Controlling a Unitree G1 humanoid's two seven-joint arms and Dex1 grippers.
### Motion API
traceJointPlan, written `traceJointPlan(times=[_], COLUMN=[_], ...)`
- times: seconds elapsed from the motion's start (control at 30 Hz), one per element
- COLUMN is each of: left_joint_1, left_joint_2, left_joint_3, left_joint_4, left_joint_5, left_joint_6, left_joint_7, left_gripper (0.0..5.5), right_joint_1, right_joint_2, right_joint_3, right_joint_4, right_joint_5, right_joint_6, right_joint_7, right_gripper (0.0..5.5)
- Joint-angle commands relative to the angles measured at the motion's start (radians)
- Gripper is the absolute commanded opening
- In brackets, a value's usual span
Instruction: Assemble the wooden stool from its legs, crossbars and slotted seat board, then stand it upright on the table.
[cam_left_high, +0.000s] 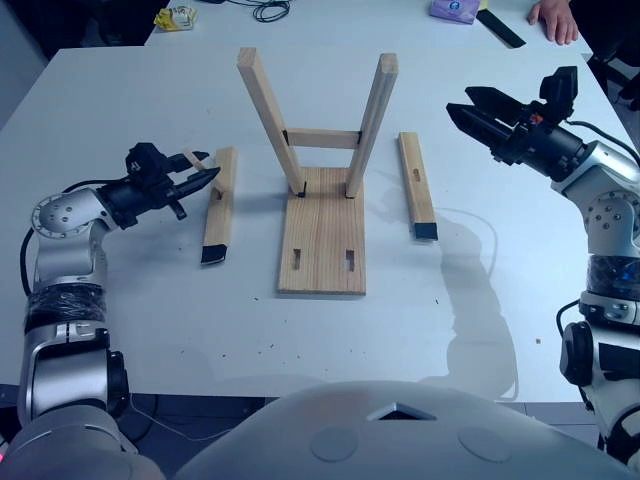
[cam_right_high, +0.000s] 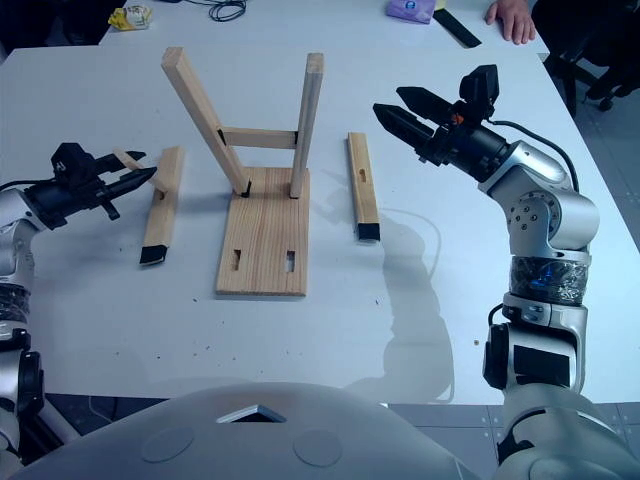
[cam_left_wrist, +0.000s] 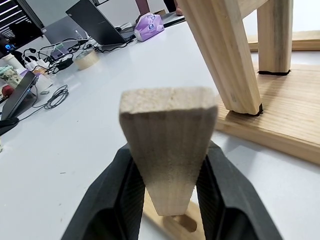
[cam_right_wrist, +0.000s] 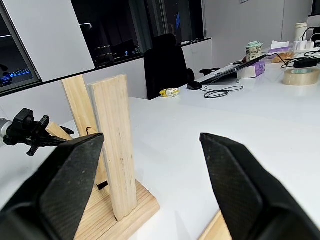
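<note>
Pincer (cam_right_wrist: 151, 140), fingers spread, faces two upright legs (cam_right_wrist: 116, 150) on seat board (cam_right_wrist: 131, 212).

Seat board (cam_left_high: 322, 245) lies flat; two legs (cam_left_high: 270, 115) upright.

Bright, even overhead light. White desk (cam_left_high: 120, 300) evenly lit, faint sheen. Shadows on it soft-edged and pale. Far room dark in right wrist view.

Slotted wooden seat board (cam_left_high: 322, 240) flat on white table (cam_left_high: 120, 300), two wooden legs (cam_left_high: 268, 115) upright at its far end, loose wooden leg (cam_left_high: 220, 203) lying left, second loose wooden leg (cam_left_high: 417, 184) lying right.
</note>
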Motion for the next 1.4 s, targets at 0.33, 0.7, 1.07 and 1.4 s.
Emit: traceJointPlan(times=[0.33,0.7,1.07,1.4], left_joint_1=[0.012,0.018,0.168,0.305], left_joint_2=[0.020,0.017,0.009,0.096], left_joint_3=[-0.018,-0.029,-0.081,-0.089], left_joint_4=[0.006,0.034,-0.104,-0.302], left_joint_5=[0.018,0.034,0.000,-0.074], left_joint_6=[-0.033,-0.068,-0.019,0.088], left_joint_7=[-0.051,-0.060,-0.110,-0.177], left_gripper=[1.32,1.32,1.32,1.32], right_joint_1=[-0.024,-0.032,-0.019,0.043], right_joint_2=[-0.003,-0.001,0.006,0.009], right_joint_3=[0.011,0.021,0.020,-0.003], right_joint_4=[0.014,0.032,0.015,-0.042], right_joint_5=[-0.014,-0.023,-0.020,-0.006], right_joint_6=[-0.001,0.002,0.011,0.025], right_joint_7=[0.013,0.032,0.025,-0.002], right_gripper=[3.55,3.55,3.55,3.55])
